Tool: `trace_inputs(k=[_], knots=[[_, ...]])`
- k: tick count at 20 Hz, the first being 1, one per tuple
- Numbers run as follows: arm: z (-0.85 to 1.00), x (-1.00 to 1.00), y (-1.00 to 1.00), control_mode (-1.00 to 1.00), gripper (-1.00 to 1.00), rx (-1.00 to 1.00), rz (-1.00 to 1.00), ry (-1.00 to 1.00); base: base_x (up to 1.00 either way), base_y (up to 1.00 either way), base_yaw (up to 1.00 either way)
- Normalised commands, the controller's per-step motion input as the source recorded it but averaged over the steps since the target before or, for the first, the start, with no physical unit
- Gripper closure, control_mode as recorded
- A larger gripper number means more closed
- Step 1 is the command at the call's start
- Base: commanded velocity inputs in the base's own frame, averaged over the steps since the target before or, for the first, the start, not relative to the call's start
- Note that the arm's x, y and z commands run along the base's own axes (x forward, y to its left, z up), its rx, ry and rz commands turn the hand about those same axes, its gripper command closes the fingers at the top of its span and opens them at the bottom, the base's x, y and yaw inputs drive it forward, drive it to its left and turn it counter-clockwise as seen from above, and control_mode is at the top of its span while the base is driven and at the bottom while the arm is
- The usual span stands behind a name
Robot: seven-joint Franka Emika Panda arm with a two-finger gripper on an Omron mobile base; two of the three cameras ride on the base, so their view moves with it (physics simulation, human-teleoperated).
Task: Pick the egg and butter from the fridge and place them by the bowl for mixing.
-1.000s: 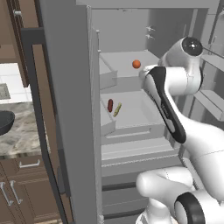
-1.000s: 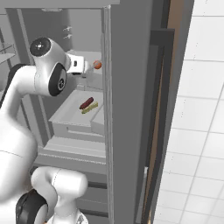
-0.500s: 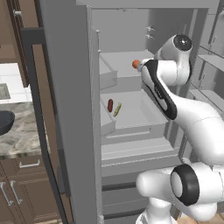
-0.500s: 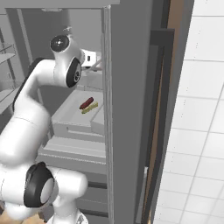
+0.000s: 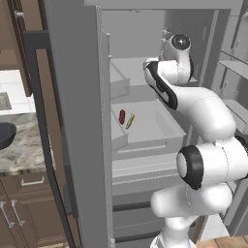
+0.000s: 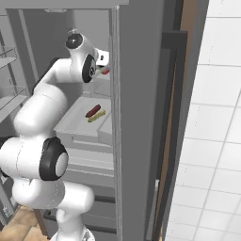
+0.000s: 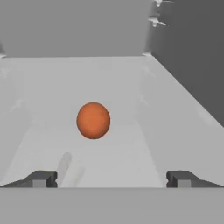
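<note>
The egg [image 7: 93,120] is seen in the hand view as a small orange-brown ball resting on a pale grey shelf [image 7: 109,162] of the fridge [image 5: 80,121], slightly toward 8 o'clock from the centre of that view. It lies ahead of the gripper [image 7: 111,178] and apart from it, touched by neither finger. The jaws are spread wide and hold nothing; one dark fingertip [image 7: 41,178] is seen at 8 o'clock and the other at 4 o'clock of the hand view, with the egg lying in line with the gap between them but further in.

In the right base view a sliver of the egg [image 6: 105,71] is seen just beside the hand, at the door edge. One level lower, the butter [image 5: 130,121] lies as a slender yellow stick in a pale drawer [image 5: 160,131], just beside a dark red oblong item [image 5: 122,116], which lies at its 10 o'clock in the left base view. The white arm [image 5: 193,104] is reached into the upper fridge compartment. At 9 o'clock in the left base view, part of the dark bowl [image 5: 6,134] is seen on the marbled desk [image 5: 24,155], well apart from the fridge shelves.
</note>
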Motion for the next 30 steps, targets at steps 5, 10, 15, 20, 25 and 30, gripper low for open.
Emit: trace_inputs(k=[5,10,15,20,25,30], knots=[[0.00,0.82,0.00,-1.00,-1.00,0.02,-0.06,0.07,0.00,0.00,0.00],[-0.04,0.60,0.01,-1.00,-1.00,0.04,-0.01,0.08,0.00,0.00,0.00],[-0.15,0.04,-0.05,-1.00,-1.00,0.03,0.09,0.06,0.00,0.00,0.00],[0.00,0.00,-0.01,-1.00,-1.00,0.00,0.03,0.02,0.00,0.00,0.00],[-0.13,0.00,0.00,-1.00,-1.00,0.00,0.01,0.00,0.00,0.00,0.00],[-0.17,0.00,0.00,-1.00,-1.00,0.00,0.03,0.00,0.00,0.00,0.00]])
